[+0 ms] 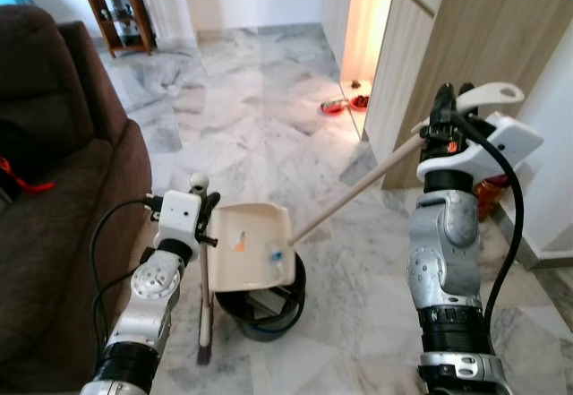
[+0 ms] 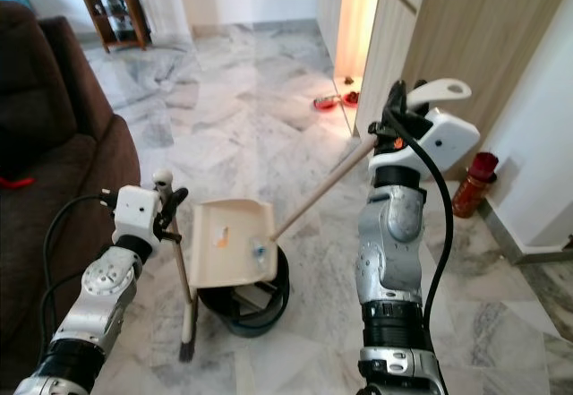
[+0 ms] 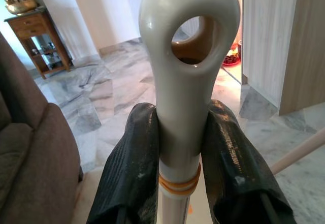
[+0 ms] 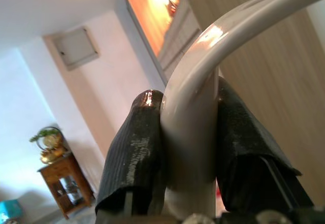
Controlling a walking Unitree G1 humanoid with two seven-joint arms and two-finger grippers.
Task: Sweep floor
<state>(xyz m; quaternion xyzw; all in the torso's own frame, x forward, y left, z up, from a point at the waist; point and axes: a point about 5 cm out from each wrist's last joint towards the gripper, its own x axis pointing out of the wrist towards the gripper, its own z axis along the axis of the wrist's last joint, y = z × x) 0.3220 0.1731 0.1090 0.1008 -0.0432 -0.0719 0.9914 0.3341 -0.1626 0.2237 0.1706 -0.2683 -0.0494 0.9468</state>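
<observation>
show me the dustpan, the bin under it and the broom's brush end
dustpan (image 1: 252,244): left eye view, flat cream tray
bin (image 1: 269,314): left eye view, black front rim
brush end (image 1: 204,354): left eye view, dark bristles on the floor

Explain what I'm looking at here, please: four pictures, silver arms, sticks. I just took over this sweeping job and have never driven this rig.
You are looking out of a humanoid robot. The two wide pictures come from cameras in its head, looking down at a marble floor. The two close-ups come from cameras on its wrists.

The left gripper is shut on the broom handle, which stands upright with its brush on the floor. The right gripper is shut on the dustpan handle. That long stick slants down to the cream dustpan, held over a black bin. Small scraps lie in the pan.

A brown sofa is on the robot's left, a wooden cupboard on its right.
</observation>
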